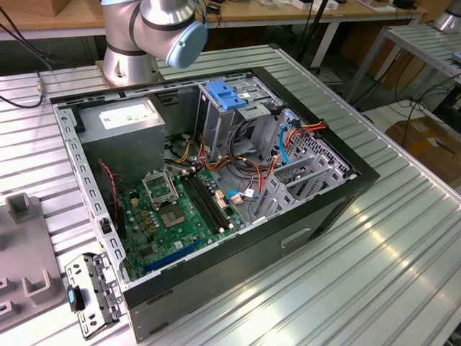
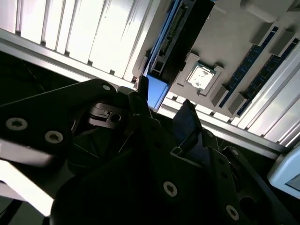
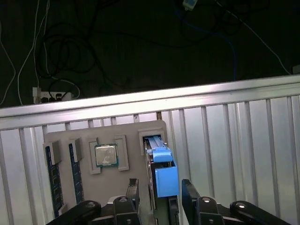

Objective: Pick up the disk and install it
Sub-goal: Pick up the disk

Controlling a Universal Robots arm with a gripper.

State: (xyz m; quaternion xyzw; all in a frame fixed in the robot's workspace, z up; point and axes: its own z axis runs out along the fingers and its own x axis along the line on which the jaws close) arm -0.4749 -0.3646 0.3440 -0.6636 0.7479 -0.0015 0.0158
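Fingers (image 3: 132, 193) of your tool (image 3: 160, 185) were spread open either side of the blue-framed disk (image 3: 161, 154), standing on edge in a grey tray (image 3: 122, 131) on the table (image 3: 234, 140).

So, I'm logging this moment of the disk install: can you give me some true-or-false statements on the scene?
The computer case lies open, its motherboard showing. True.
The disk sits inside that case. False: it stands in a slot of the grey tray.
A processor chip lies in that tray. True.
The pincer is shut on the disk. False: it is open, one finger on either side of the disk.
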